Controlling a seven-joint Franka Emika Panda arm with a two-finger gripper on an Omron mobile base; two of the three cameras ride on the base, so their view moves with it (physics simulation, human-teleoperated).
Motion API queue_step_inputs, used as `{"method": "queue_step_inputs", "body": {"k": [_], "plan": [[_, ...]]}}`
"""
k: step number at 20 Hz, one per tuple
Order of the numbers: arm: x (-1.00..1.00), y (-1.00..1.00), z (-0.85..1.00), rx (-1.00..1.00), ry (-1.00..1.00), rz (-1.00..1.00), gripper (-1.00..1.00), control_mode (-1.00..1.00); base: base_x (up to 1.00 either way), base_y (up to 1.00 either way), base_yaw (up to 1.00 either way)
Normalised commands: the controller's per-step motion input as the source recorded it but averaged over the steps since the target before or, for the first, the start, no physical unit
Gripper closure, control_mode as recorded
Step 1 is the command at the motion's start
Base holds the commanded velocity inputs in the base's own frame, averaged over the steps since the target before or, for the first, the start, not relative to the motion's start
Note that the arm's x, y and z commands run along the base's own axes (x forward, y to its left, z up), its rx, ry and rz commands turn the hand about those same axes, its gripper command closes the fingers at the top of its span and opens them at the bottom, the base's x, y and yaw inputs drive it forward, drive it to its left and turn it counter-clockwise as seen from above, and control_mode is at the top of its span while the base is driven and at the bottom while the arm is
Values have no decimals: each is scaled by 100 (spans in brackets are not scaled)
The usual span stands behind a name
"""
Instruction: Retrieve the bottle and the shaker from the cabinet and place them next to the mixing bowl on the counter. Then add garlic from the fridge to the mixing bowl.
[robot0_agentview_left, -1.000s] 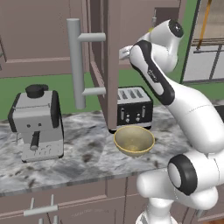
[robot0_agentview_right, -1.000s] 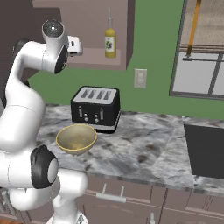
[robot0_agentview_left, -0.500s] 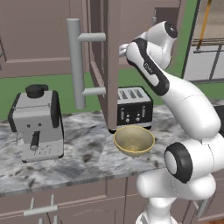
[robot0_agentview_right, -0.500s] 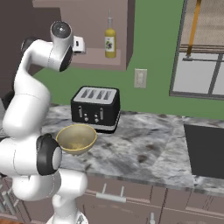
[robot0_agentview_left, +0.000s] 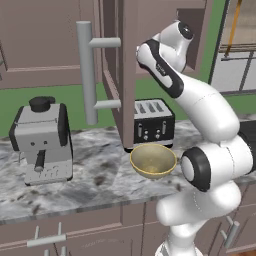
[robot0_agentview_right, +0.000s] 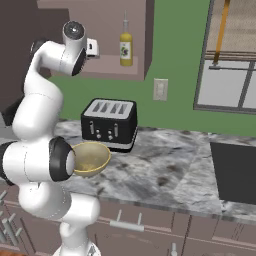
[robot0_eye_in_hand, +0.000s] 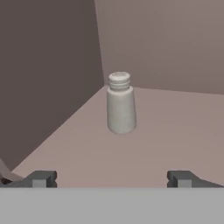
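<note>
A small pale grey shaker (robot0_eye_in_hand: 120, 103) stands upright on the mauve shelf of the cabinet (robot0_agentview_right: 107, 15), straight ahead of my gripper (robot0_eye_in_hand: 111, 179) and a short way off. The gripper is open, with nothing between its fingertips (robot0_eye_in_hand: 41, 178). Further right on the same shelf stands the yellow-olive bottle (robot0_agentview_right: 126, 47), to the right of my hand. The tan mixing bowl (robot0_agentview_left: 153, 160) sits on the marbled counter (robot0_agentview_left: 90, 175) in front of the toaster. The garlic and the fridge are out of view.
The open cabinet door (robot0_agentview_left: 125, 75) with its long grey bar handle (robot0_agentview_left: 87, 70) hangs close to the arm's left. A black toaster (robot0_agentview_right: 110, 124) stands behind the bowl and a coffee machine (robot0_agentview_left: 42, 140) at the left. A dark cooktop (robot0_agentview_right: 235, 172) lies at the right.
The arm has lifted its elbow and pushed the hand a little deeper into the cabinet. The jaws stay open. Bottle and bowl have not moved.
</note>
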Motion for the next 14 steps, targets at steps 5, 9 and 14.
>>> {"method": "queue_step_inputs", "body": {"k": [5, 9, 14], "plan": [[33, 0, 2, 0, 0, 0, -100, -100, 0, 0, 0], [18, 2, -4, 0, 3, 3, -100, -100, 0, 0, 0], [20, 18, -7, 0, 7, 9, -100, -100, 0, 0, 0]]}}
